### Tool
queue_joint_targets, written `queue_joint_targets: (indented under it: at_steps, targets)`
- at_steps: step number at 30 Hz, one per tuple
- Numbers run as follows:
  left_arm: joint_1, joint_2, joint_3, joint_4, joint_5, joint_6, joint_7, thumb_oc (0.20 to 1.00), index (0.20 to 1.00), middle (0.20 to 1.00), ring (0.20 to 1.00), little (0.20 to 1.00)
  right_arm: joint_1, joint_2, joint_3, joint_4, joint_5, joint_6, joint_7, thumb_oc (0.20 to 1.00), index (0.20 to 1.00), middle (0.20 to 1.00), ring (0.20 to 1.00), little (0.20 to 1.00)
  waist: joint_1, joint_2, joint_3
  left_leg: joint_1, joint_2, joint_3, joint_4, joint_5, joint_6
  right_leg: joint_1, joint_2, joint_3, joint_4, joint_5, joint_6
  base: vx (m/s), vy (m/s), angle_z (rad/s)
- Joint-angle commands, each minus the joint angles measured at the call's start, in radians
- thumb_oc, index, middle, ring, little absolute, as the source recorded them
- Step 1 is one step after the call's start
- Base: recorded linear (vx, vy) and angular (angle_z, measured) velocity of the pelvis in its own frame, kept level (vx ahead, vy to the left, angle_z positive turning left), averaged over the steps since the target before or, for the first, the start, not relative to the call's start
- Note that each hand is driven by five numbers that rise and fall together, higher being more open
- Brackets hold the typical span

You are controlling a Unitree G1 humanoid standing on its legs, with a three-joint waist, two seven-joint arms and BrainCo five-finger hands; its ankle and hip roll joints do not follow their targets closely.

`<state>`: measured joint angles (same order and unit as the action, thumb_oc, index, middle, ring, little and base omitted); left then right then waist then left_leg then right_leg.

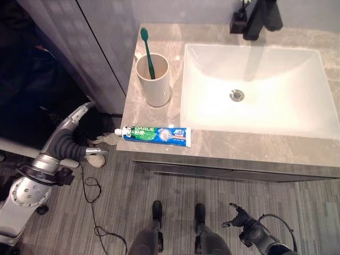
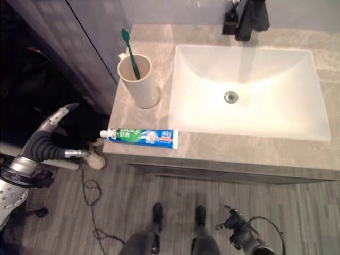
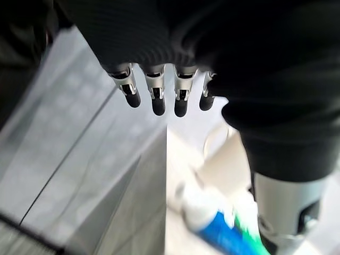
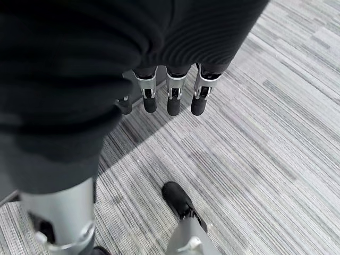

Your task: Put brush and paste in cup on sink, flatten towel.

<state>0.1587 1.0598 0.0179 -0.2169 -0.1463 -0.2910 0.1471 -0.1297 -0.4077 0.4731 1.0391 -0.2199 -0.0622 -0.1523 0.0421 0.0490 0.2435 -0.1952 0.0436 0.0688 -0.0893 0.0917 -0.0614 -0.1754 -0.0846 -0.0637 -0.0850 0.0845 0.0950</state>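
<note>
A green toothbrush (image 1: 147, 49) stands head-up in a cream cup (image 1: 154, 85) on the stone counter (image 1: 239, 146), left of the white basin (image 1: 191, 119). A blue-and-green toothpaste tube (image 1: 155, 135) lies flat along the counter's front edge, its white cap pointing left. My left hand (image 1: 71, 144) hovers off the counter's left corner, level with the cap and apart from it, fingers (image 3: 154, 98) straight and empty. The tube (image 3: 223, 236) and the cup (image 3: 228, 154) show past them. My right hand (image 1: 241, 218) hangs low over the floor, fingers (image 4: 170, 101) relaxed and empty.
A black tap (image 1: 260, 18) stands behind the basin. A grey panelled wall (image 1: 101, 48) runs along the counter's left side. A pale object (image 1: 95, 158) lies on the striped floor below the counter's left corner.
</note>
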Motion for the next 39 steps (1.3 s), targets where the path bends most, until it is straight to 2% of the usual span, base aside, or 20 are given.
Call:
queue_joint_targets:
  at_steps: [1,8,16,30,39]
  targets:
    - [-0.016,0.045,0.002,-0.01,0.019,-0.051,0.015,1.0,1.0,1.0,1.0,1.0,0.0,-0.024,0.039,-0.029,-0.022,0.001,-0.033,1.0,1.0,1.0,1.0,1.0,-0.014,-0.024,-0.032,-0.058,-0.006,-0.029,0.009,0.018,-0.014,-0.032,-0.058,0.059,0.03,0.0,0.067,-0.04,0.002,-0.01]
    - [-0.084,0.083,-0.117,-0.011,0.049,-0.062,0.013,1.0,1.0,1.0,1.0,1.0,0.001,-0.019,0.06,-0.023,-0.027,-0.004,-0.05,1.0,1.0,1.0,1.0,1.0,-0.032,-0.031,-0.023,-0.088,-0.003,-0.019,0.007,0.028,-0.017,-0.066,-0.059,0.067,0.008,0.027,0.074,-0.05,-0.003,-0.04]
    - [-0.143,0.094,-0.194,0.001,0.095,-0.064,0.029,1.0,1.0,1.0,1.0,1.0,0.01,-0.012,0.065,-0.036,-0.02,-0.011,-0.058,1.0,1.0,1.0,1.0,1.0,-0.045,-0.042,-0.033,-0.096,-0.002,-0.011,0.002,0.029,-0.019,-0.083,-0.061,0.077,0.003,0.04,0.078,0.0,0.001,-0.04]
    - [-0.16,0.109,-0.126,0.012,0.215,-0.065,0.114,1.0,1.0,1.0,1.0,1.0,0.04,0.028,0.046,0.05,-0.005,-0.008,-0.068,1.0,1.0,1.0,1.0,1.0,-0.043,-0.047,-0.075,-0.078,0.0,-0.009,0.002,0.016,-0.023,-0.066,-0.065,0.075,-0.002,0.035,0.082,0.01,-0.003,0.0]
    - [-0.083,0.108,-0.027,-0.007,0.252,-0.06,0.154,1.0,1.0,1.0,1.0,1.0,0.052,0.033,0.038,0.052,-0.015,-0.007,-0.069,1.0,1.0,1.0,1.0,1.0,-0.031,-0.032,-0.102,-0.053,-0.003,-0.008,0.002,0.003,-0.024,-0.042,-0.073,0.072,-0.002,0.022,0.084,0.01,-0.002,0.0]
